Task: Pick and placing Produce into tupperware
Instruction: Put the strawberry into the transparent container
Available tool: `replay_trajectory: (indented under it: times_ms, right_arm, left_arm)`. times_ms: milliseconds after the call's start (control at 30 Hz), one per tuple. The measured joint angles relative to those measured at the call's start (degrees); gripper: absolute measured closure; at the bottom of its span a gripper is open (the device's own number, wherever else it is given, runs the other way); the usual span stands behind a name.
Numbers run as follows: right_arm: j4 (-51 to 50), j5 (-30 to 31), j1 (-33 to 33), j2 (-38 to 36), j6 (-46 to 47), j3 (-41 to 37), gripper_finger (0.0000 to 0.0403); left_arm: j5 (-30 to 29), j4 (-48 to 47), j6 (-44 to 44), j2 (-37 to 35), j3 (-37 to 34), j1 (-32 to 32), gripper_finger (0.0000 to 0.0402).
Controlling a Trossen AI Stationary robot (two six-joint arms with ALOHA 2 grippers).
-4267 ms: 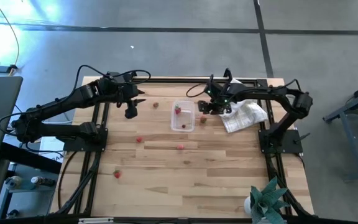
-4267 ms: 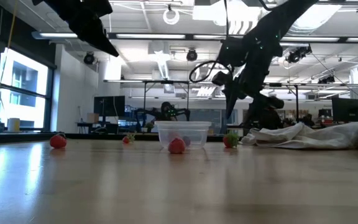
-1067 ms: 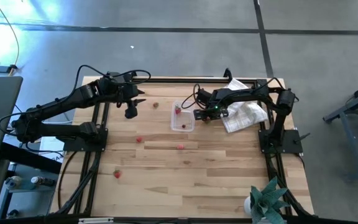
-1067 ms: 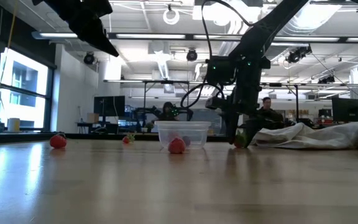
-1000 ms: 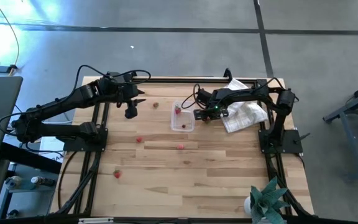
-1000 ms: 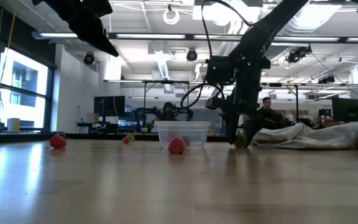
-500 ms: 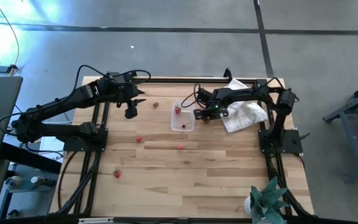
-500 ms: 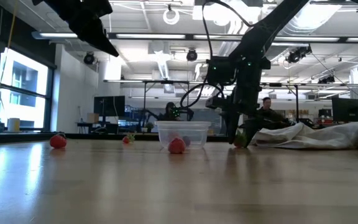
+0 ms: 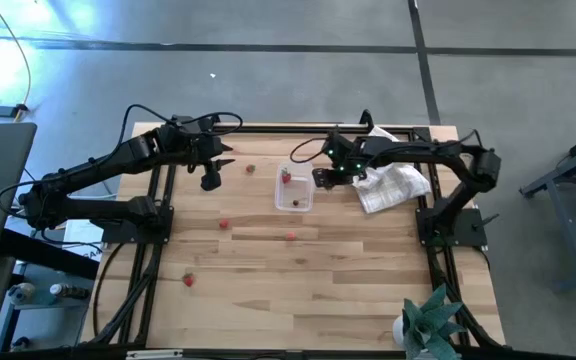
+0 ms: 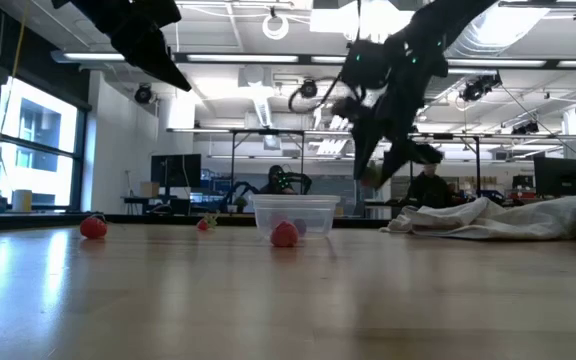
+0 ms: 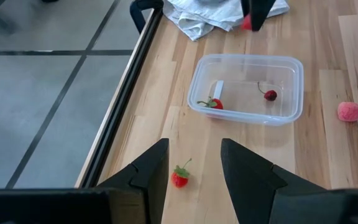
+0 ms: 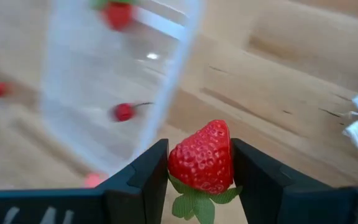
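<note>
1. A pale, plank-grained wooden table stands on a grey concrete floor, framed by black rails, with a bright workshop beyond it.
2. The tub is clear plastic, rectangular with rounded corners, and sits toward the far middle of the table; its walls are see-through in the low view.
3. Inside it lie a red strawberry with green leaves and a small dark-red cherry with a thin stem.
4. The right gripper hangs above the table just right of the tub, its dark fingers clamped on a seeded red strawberry with a green cap.
5. A crumpled white cloth lies right of that gripper.
6. The left gripper hovers well left of the tub, fingers apart and empty.
7. Loose red pieces dot the wood: one between the left gripper and the tub, two nearer, and one near the left.
8. A spiky green plant stands at the near right corner.
</note>
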Motion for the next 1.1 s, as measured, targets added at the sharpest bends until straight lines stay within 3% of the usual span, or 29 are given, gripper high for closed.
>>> replay_trajectory:
  times_ms: [267, 467, 700, 967, 1100]
  right_arm:
    - [14.81, -3.96, 0.00, -9.52, -4.30, 0.09, 0.0252]
    - [26.78, -7.24, 0.00, -12.59, -7.42, 1.12, 0.0252]
    - [15.53, -5.48, 0.76, -8.11, -15.99, 11.39, 0.0252]
    - [-3.88, 0.36, 2.26, 7.98, -27.79, 29.14, 0.0252]
    - [-11.44, 0.51, 2.56, 15.95, -31.26, 31.87, 0.0252]
  left_arm:
    - [-0.01, -0.02, -0.01, 0.00, -0.01, 0.00, 0.0266]
    - [-0.01, -0.02, 0.00, 0.00, -0.01, 0.00, 0.0266]
    - [-0.01, -0.01, -0.02, -0.01, -0.01, 0.00, 0.0266]
    - [-0.01, -0.02, 0.00, -0.02, -0.01, 0.00, 0.0266]
    - [-0.01, -0.02, -0.01, -0.02, -0.01, 0.00, 0.0266]
